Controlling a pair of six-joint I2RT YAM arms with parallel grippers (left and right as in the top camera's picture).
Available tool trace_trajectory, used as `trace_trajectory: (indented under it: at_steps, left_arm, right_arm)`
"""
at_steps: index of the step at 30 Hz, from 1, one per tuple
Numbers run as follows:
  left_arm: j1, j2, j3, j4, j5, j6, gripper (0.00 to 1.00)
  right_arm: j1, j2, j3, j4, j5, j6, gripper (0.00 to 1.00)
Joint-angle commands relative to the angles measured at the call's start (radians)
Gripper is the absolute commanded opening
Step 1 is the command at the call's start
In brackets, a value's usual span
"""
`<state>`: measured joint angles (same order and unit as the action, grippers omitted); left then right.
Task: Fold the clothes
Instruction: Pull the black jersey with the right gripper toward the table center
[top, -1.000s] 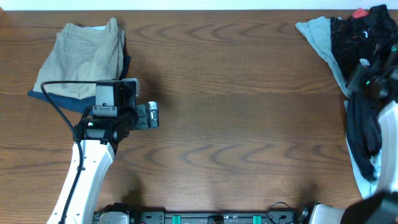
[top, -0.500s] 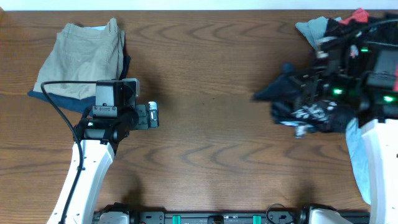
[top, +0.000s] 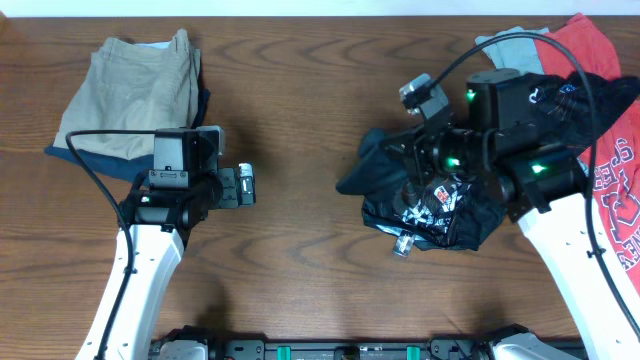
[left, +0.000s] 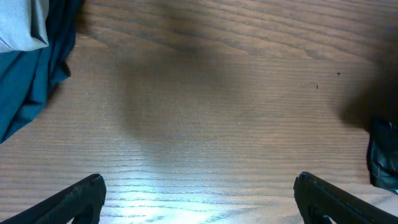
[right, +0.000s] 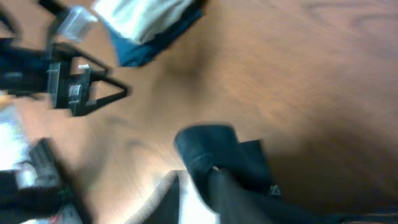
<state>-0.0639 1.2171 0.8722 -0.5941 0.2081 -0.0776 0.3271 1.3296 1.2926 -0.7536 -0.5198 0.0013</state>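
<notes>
Find the black jersey (top: 430, 205) bunched right of desk centre, midway between far and near edges, with white and red logos showing on its near side. Note the right gripper (top: 400, 170) high above the table, holding the jersey up by a fold, fingertips buried in cloth and no gap readable from overhead. Treat the right wrist view as heavily blurred. Make out only a dark fold of jersey (right: 227, 171) gathered up at the bottom of the frame, apparently held in jaws just starting to open. Cannot separate finger from fabric there.

Locate the left gripper (top: 245, 185) over bare wood left of centre. Read it as spread wide and empty, with black fingertips (left: 78, 199) cut off at the bottom corners of the left wrist view. Leave unnamed the dark shape (left: 382, 155) clipped by that view's right side.

See khaki shorts (top: 135, 95) at the far-left corner, lying on a navy garment (top: 95, 160) mostly hidden beneath. See a red T-shirt (top: 605, 120) along the right edge, cut off by the frame and crossed by the arm. See a grey T-shirt (top: 510, 45) at the far-right corner, largely covered.

Surface: table (top: 320, 90) of dark brown wood grain, with glare near the left fingertips. Beyond the far edge, only a thin pale strip, too narrow to identify.
</notes>
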Motion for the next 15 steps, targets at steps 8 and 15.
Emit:
trace_trajectory:
  at_steps: [8, 15]
  left_arm:
    - [-0.005, 0.004, 0.024, 0.028, 0.027, -0.020, 0.98]
    - [-0.006, 0.007, 0.024, 0.074, 0.167, -0.105, 0.98]
  right_arm:
    - [-0.042, 0.036, -0.005, 0.019, 0.575, 0.253, 0.99]
    - [-0.129, 0.036, -0.005, -0.050, 0.582, 0.256, 0.99]
